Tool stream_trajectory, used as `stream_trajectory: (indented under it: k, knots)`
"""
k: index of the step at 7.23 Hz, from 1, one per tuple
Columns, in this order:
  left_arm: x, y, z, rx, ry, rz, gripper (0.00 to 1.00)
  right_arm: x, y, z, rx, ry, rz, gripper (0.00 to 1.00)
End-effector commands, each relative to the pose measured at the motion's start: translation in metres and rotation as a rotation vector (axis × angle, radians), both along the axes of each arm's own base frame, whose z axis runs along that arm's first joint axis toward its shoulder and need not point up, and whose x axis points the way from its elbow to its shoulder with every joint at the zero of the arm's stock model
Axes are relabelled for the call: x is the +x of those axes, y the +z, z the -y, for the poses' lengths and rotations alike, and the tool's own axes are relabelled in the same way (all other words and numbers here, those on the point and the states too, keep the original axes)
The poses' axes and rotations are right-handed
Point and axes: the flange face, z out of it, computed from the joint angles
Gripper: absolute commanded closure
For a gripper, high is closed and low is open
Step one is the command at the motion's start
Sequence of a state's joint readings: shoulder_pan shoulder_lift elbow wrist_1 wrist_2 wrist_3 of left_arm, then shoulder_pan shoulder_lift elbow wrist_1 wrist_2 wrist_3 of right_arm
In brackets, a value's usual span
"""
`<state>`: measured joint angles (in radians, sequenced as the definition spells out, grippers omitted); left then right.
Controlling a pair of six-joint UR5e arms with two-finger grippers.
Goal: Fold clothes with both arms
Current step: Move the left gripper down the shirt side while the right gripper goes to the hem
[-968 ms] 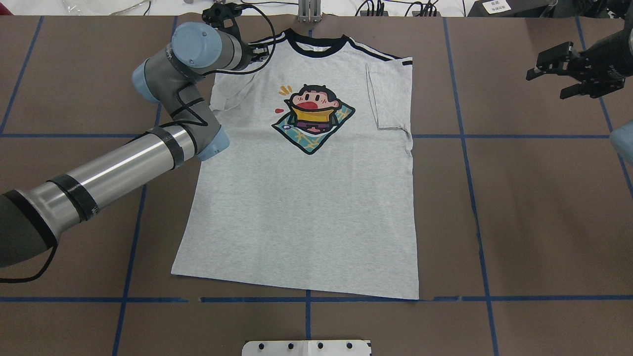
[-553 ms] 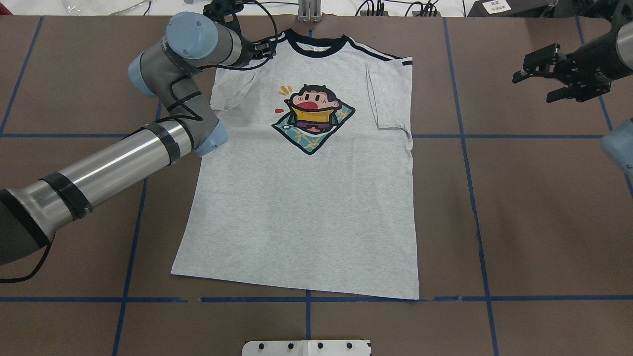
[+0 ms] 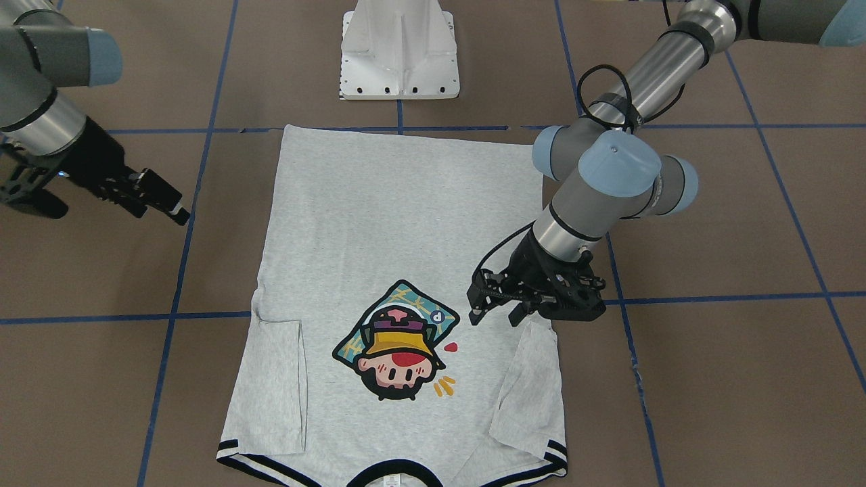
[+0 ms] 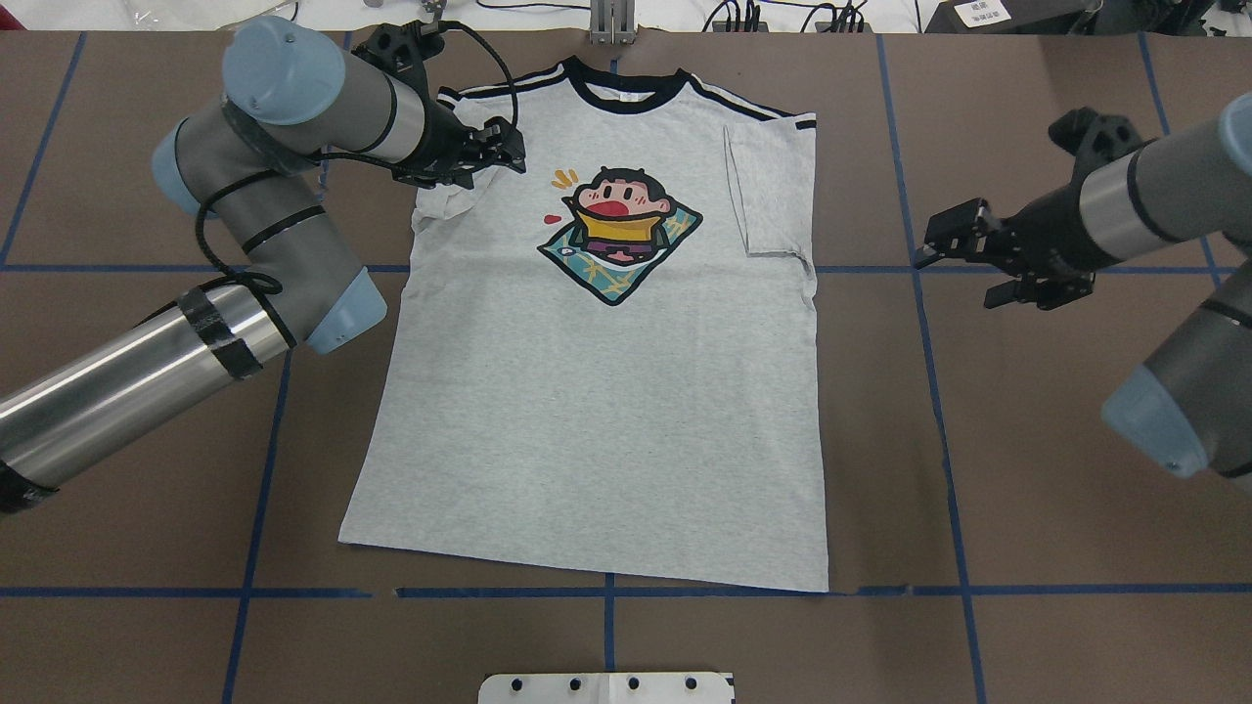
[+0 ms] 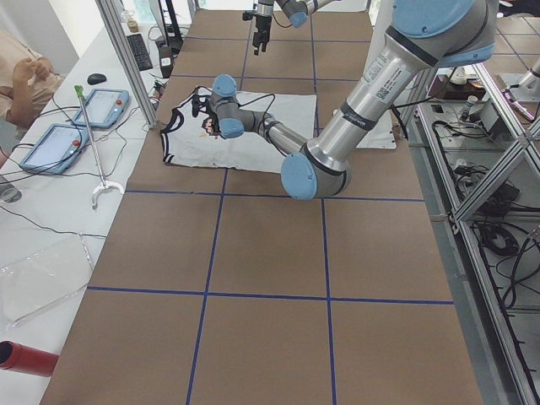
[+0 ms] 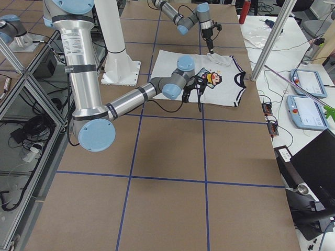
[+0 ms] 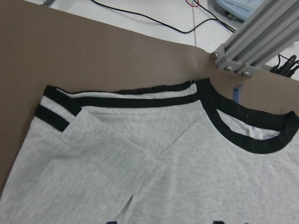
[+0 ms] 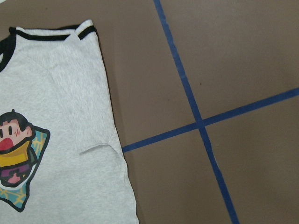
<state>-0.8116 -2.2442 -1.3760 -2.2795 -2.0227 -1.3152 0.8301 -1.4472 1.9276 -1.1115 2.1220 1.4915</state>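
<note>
The grey T-shirt (image 4: 606,411) lies flat and face up on the brown table, collar at the far edge, hem near me. Both sleeves are folded inward over the front. My left gripper (image 4: 494,156) hovers open and empty over the folded left sleeve (image 4: 445,196), beside the cartoon print (image 4: 616,230). From across the table, the left gripper (image 3: 494,314) shows its fingers apart well above the cloth (image 3: 406,223). My right gripper (image 4: 954,279) is open and empty over bare table, a short way right of the shirt's right edge. Neither wrist view shows fingers, but both show shirt (image 7: 187,177) (image 8: 70,93) and table.
The white pedestal base (image 4: 606,687) sits at the near edge. An aluminium post (image 4: 611,24) and cables stand just past the collar. Blue tape lines (image 4: 929,391) grid the table. A person (image 5: 25,76) sits at a side table with tablets.
My left gripper drew back from the shoulder seam toward me, over the folded sleeve. My right arm swung in and nearer, toward the shirt's right edge. The shirt has not moved.
</note>
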Motion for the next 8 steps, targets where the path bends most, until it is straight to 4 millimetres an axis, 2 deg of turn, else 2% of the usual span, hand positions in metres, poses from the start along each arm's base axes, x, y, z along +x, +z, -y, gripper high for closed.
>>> stream_trajectory:
  k: [1,2,3,5,7,8]
  knots:
    - [-0.065,0.007,-0.084,-0.025,0.1,-0.035,0.24,-0.087,-0.023,-0.1,-0.09,0.04,0.0,0.0]
    - [-0.078,0.001,-0.1,-0.036,0.121,-0.039,0.25,-0.115,-0.023,-0.133,-0.116,0.064,-0.029,0.01]
    - [-0.084,0.01,-0.112,-0.078,0.173,-0.026,0.26,-0.138,-0.031,-0.175,-0.116,0.101,-0.108,0.01]
    - [-0.091,0.009,-0.116,-0.067,0.164,-0.03,0.23,-0.175,-0.031,-0.249,-0.128,0.183,-0.182,0.01]
    - [-0.093,0.008,-0.12,-0.064,0.164,-0.031,0.21,-0.189,-0.02,-0.273,-0.173,0.226,-0.191,0.06]
    - [-0.092,0.009,-0.12,-0.065,0.166,-0.03,0.21,-0.193,-0.016,-0.273,-0.165,0.232,-0.201,0.08]
